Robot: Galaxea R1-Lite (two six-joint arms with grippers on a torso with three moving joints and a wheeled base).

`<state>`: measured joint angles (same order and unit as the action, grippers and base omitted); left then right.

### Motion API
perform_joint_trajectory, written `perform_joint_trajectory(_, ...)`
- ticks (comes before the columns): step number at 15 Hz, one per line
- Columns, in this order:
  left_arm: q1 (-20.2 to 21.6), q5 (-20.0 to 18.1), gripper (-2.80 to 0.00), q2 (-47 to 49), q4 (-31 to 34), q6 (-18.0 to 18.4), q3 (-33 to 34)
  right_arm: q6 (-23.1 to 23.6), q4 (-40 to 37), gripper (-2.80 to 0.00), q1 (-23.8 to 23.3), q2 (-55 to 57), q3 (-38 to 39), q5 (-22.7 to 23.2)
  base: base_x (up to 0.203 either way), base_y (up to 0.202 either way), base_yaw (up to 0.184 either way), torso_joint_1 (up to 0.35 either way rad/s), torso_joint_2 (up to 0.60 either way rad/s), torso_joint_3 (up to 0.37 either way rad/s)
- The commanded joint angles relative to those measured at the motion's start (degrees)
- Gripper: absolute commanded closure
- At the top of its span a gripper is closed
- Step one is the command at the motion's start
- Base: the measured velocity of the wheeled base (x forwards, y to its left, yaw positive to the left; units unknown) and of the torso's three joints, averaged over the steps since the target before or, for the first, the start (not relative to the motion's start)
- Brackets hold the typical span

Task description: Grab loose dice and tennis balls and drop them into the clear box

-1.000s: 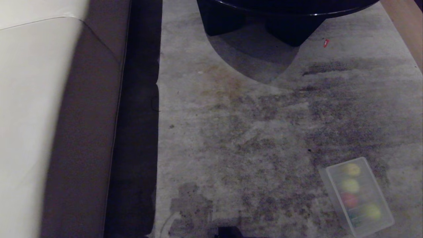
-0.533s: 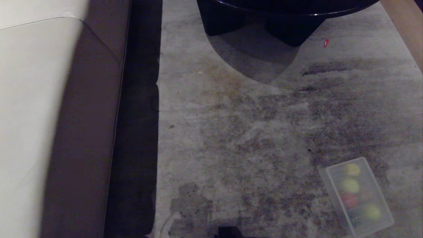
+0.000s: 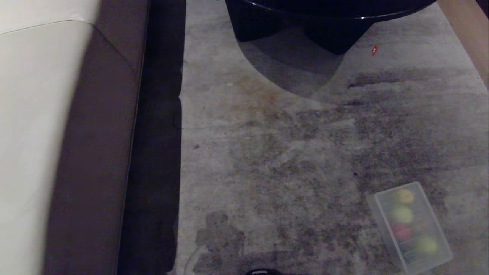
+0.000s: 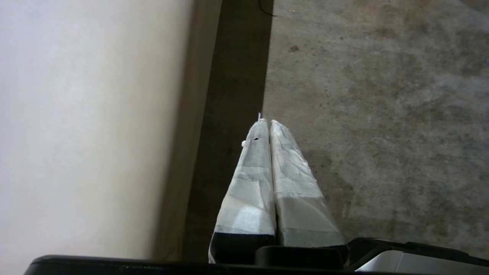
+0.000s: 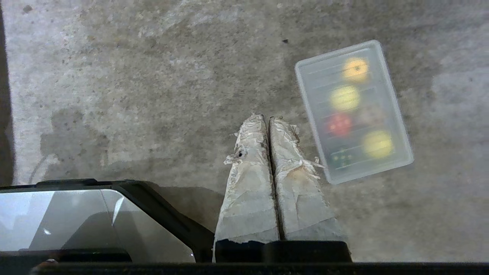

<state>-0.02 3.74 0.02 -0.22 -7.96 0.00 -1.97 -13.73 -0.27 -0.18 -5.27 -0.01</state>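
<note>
Translucent clear box [image 5: 401,152] holds two tennis balls [image 5: 345,98], three dice [image 5: 339,124]; both pincers clenched empty.

Ahead of you lies a mottled grey carpeted floor [image 3: 290,152] with dark blotches. Along your left runs a cream upholstered sofa with a brown side [image 3: 34,133]; a dark strip lies between it and the carpet. At the far end stands a glossy black round low table [image 3: 324,15], a small red scrap [image 3: 374,50] just beside it.
</note>
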Motion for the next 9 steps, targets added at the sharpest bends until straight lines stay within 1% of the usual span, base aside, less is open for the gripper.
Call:
perform_joint_trajectory(1,0.0,0.0,0.0,0.0,0.0,-0.1,0.0,-0.1,-0.1,0.0,0.0,0.2,0.0,0.0,0.0,-0.077,0.003,0.004,0.0,0.006)
perform_joint_trajectory(2,0.0,0.0,0.0,0.1,0.0,-0.1,0.0,-0.2,-0.1,0.0,0.0,0.2,0.0,0.0,0.0,-0.054,-0.004,0.001,0.0,0.006)
perform_joint_trajectory(9,0.0,0.0,0.0,0.0,-0.1,-0.1,0.0,-0.3,-0.1,0.0,0.0,0.2,0.0,0.0,0.0,0.0,0.0,0.0,0.0,0.0)
